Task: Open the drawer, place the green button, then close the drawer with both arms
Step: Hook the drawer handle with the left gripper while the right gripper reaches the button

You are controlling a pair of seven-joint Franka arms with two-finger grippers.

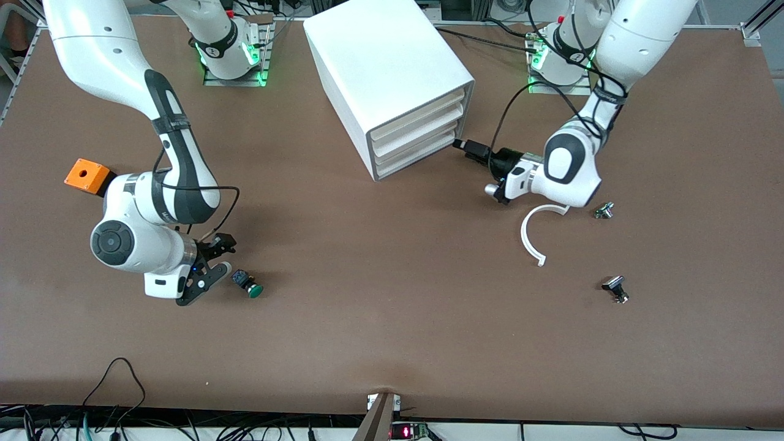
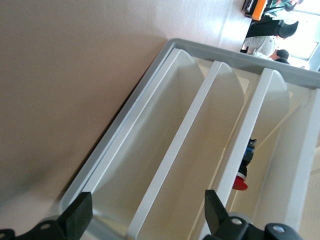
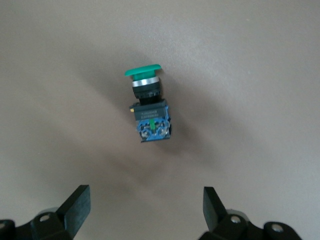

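The white cabinet [image 1: 386, 67] stands toward the robots' bases, its four drawers all pushed in. The lowest drawer [image 1: 416, 160] shows in the left wrist view [image 2: 145, 165] beside the table surface. My left gripper [image 1: 460, 146] is open and empty right in front of the drawer fronts [image 2: 147, 212]. The button [image 1: 248, 283], green cap and dark blue body, lies on its side on the table toward the right arm's end. My right gripper [image 1: 225, 256] is open and empty just beside it; the right wrist view shows the button [image 3: 148, 107] a short way off the open fingers [image 3: 145, 210].
An orange cube [image 1: 87, 176] sits beside the right arm's elbow. A white curved strip [image 1: 534, 236] and two small black-and-silver knobs [image 1: 604, 211] [image 1: 615, 288] lie toward the left arm's end. A red-capped part [image 2: 240, 184] shows inside an upper drawer.
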